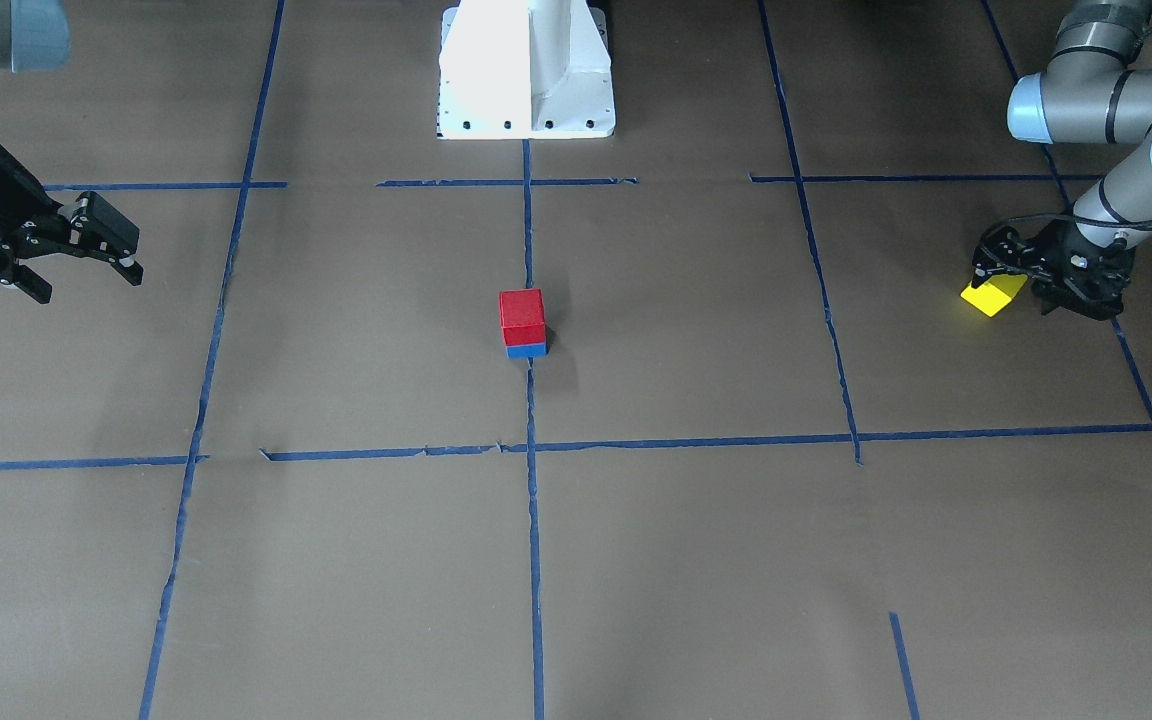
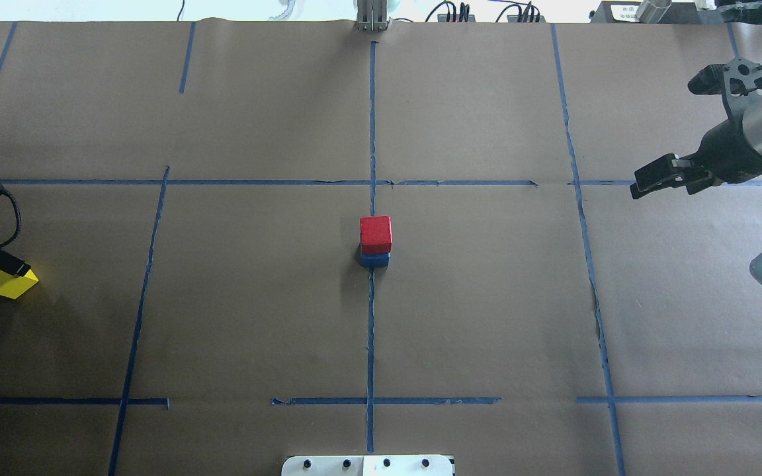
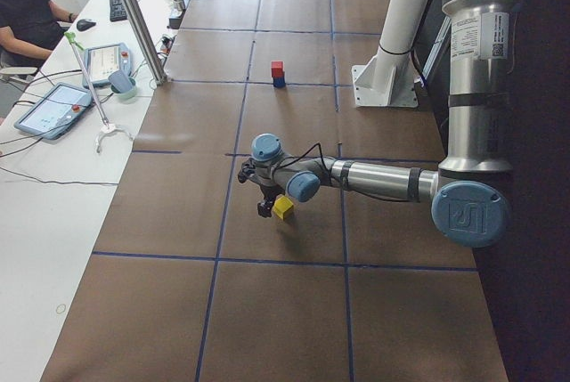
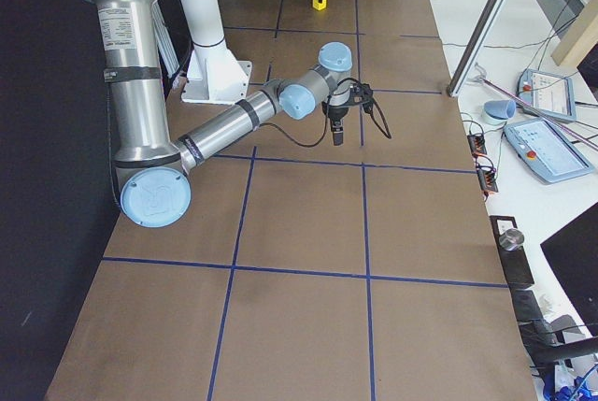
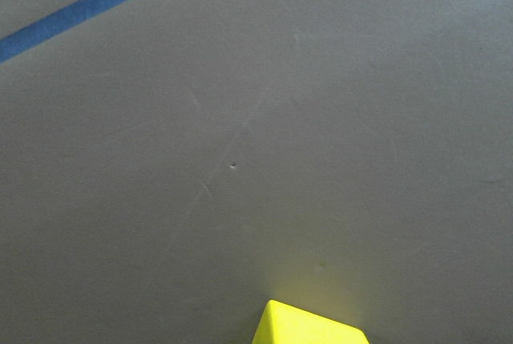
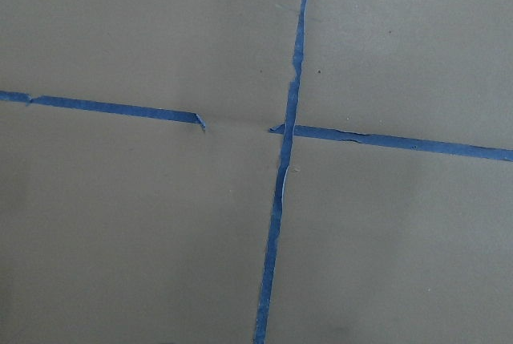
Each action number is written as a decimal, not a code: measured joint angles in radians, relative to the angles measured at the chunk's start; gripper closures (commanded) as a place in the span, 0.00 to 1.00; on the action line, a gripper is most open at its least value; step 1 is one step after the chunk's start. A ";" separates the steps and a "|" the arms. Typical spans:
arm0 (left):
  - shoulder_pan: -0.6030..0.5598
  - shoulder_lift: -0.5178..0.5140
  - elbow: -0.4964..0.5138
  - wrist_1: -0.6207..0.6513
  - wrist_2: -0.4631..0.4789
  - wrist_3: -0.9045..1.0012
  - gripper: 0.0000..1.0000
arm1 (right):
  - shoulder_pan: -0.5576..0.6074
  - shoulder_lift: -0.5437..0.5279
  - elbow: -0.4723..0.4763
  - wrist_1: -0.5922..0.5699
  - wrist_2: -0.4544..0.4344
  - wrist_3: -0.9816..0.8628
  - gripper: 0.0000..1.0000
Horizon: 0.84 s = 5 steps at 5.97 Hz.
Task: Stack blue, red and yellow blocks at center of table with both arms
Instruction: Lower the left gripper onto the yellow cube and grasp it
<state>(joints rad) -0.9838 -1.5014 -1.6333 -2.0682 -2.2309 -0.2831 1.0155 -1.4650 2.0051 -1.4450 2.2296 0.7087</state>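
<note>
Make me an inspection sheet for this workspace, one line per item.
Surface: brown paper table, blue tape grid, torn in spots.
Job's things: red block stacked on blue block at centre; yellow block far on the robot's left.
Clutter: nothing seen.
Grippers: left gripper at yellow block, grip unclear; right gripper jaws open, empty.
Cables: black cable looped at left wrist.
Surroundings: white pedestal; side bench with tablets; seated person.

The left arm [image 3: 383,179] and right arm [image 4: 224,125] are silver-grey tubes with pale blue round joint caps [image 3: 470,215] and small printed white labels [image 3: 470,36]. The left gripper [image 1: 1011,285] and right gripper [image 1: 86,282] are black, each trailing a thin black cable [image 2: 17,221]. A white pedestal [image 1: 526,70] shows dark bolts [image 1: 507,125] along its foot.
</note>
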 measured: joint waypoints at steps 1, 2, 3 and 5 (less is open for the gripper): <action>0.006 0.000 0.001 -0.004 -0.015 0.001 0.01 | 0.000 0.000 0.001 0.000 0.003 0.000 0.00; 0.009 0.000 0.000 -0.007 -0.037 0.001 0.03 | 0.000 0.000 0.002 0.000 0.004 0.000 0.00; 0.011 0.005 0.000 -0.009 -0.045 0.003 0.13 | 0.000 0.000 0.003 0.000 0.005 0.000 0.00; 0.015 0.033 0.006 -0.045 -0.046 0.008 0.74 | 0.000 0.000 0.003 0.000 0.005 0.000 0.00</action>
<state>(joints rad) -0.9684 -1.4681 -1.6275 -2.1135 -2.2766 -0.2751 1.0155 -1.4650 2.0079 -1.4450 2.2350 0.7087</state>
